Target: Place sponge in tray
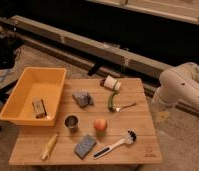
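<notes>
Camera view: light wooden table (138, 131) fills centre and bottom of frame. Yellow plastic tray (15, 98) sits at table's left end, w/ a small brown block (39, 108) inside, lower middle. Grey-blue rectangular sponge (85, 145) lies flat on the table, bottom centre, outside the tray and apart from it. Just right of the sponge: white-handled dish brush (116, 145). Left of it: yellow elongated item (49, 146). Above it: small metal cup (71, 122) and round orange-red fruit (100, 124), side by side. Grey lumpy object (83, 98) mid-table; green curved item (111, 101) and a fork (124, 106) to its right; white roll (112, 83) near far edge. White robot arm (182, 88) at right of frame, beside the table. Gripper out of sight, so can't tell its state.
</notes>
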Robot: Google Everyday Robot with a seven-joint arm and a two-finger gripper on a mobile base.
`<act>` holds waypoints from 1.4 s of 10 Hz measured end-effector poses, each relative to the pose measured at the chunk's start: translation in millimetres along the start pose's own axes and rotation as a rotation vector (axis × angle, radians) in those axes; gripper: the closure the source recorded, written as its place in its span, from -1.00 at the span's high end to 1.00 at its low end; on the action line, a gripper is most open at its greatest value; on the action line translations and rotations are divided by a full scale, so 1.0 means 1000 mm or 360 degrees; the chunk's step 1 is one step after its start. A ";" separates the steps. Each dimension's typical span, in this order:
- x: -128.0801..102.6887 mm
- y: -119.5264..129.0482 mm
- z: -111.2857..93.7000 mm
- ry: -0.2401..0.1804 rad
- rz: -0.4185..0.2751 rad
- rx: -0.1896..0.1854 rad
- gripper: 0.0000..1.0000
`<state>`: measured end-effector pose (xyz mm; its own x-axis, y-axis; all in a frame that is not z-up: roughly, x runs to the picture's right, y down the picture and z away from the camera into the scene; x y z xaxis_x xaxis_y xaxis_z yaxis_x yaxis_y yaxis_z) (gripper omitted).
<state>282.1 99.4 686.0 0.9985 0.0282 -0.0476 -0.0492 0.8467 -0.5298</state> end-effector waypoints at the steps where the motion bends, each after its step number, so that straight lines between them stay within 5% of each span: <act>1: 0.000 0.000 0.000 0.0000 0.0000 0.0000 0.30; 4: 0.000 0.001 0.001 -0.0004 -0.0006 0.0003 0.30; 6: -0.013 0.016 0.002 -0.0083 -0.0102 0.0010 0.30; 11: -0.098 0.128 -0.013 -0.0255 -0.0539 0.0037 0.30; 14: -0.130 0.170 -0.016 -0.0285 -0.0730 0.0060 0.30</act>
<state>143.1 231.1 588.2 0.9059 -0.2638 0.3314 0.3940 0.8117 -0.4312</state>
